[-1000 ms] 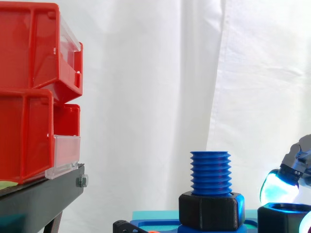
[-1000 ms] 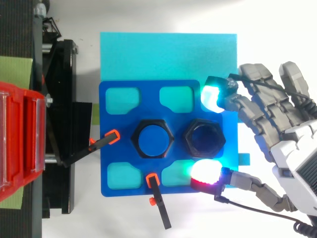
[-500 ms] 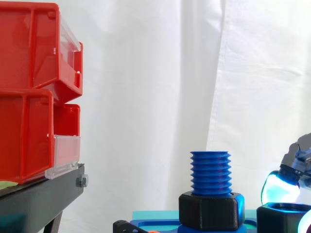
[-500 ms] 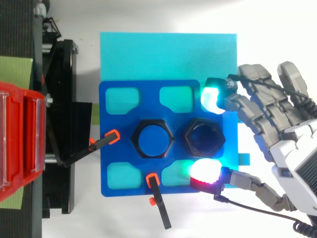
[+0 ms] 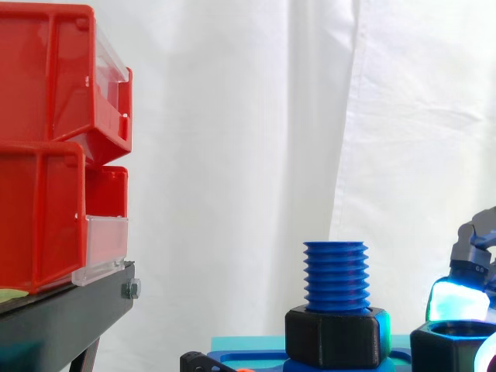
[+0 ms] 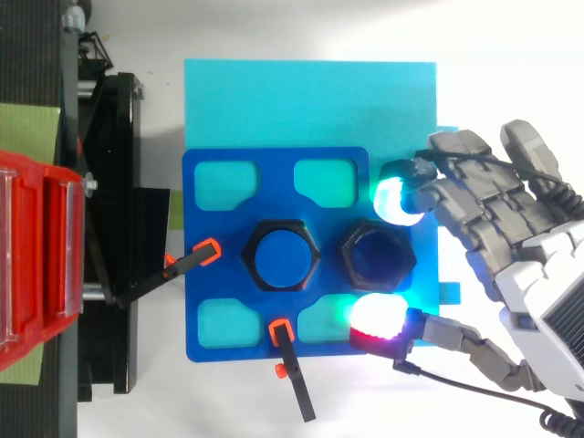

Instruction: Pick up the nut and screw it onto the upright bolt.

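The loose black nut (image 6: 377, 257) lies flat on the blue plate (image 6: 210, 274), just beside the upright blue bolt (image 5: 335, 275) on the side nearer the hand (image 6: 511, 237). A 2nd black hex nut (image 5: 335, 337) sits round the foot of the bolt, and the threads above it are bare.

The hand comes in from the right, and its fingers (image 6: 394, 199) are closing around the loose nut. A cyan-glowing pad is at the nut's far edge and the red-glowing thumb pad (image 6: 377, 319) at its near edge, so the nut lies between them. Whether either pad touches it is not clear.

The plate rests on a cyan sheet (image 6: 310, 100). 2 black clamps with orange tips (image 6: 196, 257) reach the plate's left and lower edges. Red bins (image 5: 46, 147) stand on a black stand (image 5: 70, 310) at the left.
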Robot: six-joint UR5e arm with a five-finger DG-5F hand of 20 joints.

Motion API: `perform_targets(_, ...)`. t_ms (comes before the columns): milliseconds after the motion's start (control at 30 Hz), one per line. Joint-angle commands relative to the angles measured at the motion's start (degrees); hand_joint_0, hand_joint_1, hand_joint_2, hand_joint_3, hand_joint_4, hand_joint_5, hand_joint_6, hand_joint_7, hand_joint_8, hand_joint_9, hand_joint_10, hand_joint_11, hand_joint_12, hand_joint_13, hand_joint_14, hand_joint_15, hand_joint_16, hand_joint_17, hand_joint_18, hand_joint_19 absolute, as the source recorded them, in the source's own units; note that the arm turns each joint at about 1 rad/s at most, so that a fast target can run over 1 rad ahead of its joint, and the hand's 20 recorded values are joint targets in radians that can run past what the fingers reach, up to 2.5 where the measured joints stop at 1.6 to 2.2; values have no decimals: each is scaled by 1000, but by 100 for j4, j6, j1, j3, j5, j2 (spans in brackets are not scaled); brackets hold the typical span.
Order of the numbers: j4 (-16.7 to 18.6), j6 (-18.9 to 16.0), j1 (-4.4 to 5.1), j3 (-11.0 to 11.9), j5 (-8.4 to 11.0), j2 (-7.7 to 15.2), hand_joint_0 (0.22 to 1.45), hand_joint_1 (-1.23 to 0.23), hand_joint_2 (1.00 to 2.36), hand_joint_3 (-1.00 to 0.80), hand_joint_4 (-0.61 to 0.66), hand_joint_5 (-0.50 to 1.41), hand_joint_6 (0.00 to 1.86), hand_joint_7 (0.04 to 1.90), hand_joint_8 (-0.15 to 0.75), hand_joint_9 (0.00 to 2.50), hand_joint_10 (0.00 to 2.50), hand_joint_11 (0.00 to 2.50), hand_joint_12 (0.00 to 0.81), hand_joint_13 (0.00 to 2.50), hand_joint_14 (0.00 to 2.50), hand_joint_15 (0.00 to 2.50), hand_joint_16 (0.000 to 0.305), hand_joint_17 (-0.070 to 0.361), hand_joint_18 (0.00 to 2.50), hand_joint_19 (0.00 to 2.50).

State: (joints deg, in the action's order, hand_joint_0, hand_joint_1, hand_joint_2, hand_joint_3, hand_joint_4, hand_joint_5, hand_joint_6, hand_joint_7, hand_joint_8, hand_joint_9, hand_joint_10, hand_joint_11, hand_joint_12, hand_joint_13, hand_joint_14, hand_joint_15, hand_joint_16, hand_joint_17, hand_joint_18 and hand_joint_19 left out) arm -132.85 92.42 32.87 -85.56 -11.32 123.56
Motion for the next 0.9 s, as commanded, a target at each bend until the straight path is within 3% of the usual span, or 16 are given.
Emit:
perform_targets(0, -136, -13, 0, 48, -45, -7, 514, -716, 1000, -500, 276, -131, 512, 1182, 270, 497, 0, 0, 284, 478, 0, 0, 27, 61, 241, 0)
perform_targets(133, -743, -365, 0, 180, -292, -42, 513, -698, 1000, -500, 275, -130, 515, 1181, 272, 501, 0, 0, 284, 479, 0, 0, 27, 61, 242, 0)
perform_targets(367, -2008, -1182, -79, 338, -634, -456, 508, -678, 1000, -500, 281, -130, 514, 1185, 274, 503, 0, 0, 285, 481, 0, 0, 27, 62, 241, 0)
perform_targets(567, -2667, -1376, -131, 338, -652, -763, 509, -664, 1000, -500, 276, -132, 511, 1191, 277, 505, 0, 0, 288, 488, 0, 0, 28, 62, 243, 0)
perform_targets(633, -3054, -1385, -202, 338, -652, -992, 510, -659, 1000, -500, 278, -132, 511, 1192, 277, 505, 0, 0, 287, 488, 0, 0, 27, 62, 244, 0)
perform_targets(800, -3133, -1367, -307, 347, -722, -1194, 511, -654, 1000, -500, 275, -132, 519, 1182, 278, 511, 0, 0, 287, 492, 0, 0, 27, 62, 250, 0)
perform_targets(867, -3186, -1349, -413, 514, -933, -1194, 511, -654, 1000, -500, 273, -132, 520, 1185, 279, 512, 0, 0, 286, 493, 0, 0, 27, 61, 252, 0)
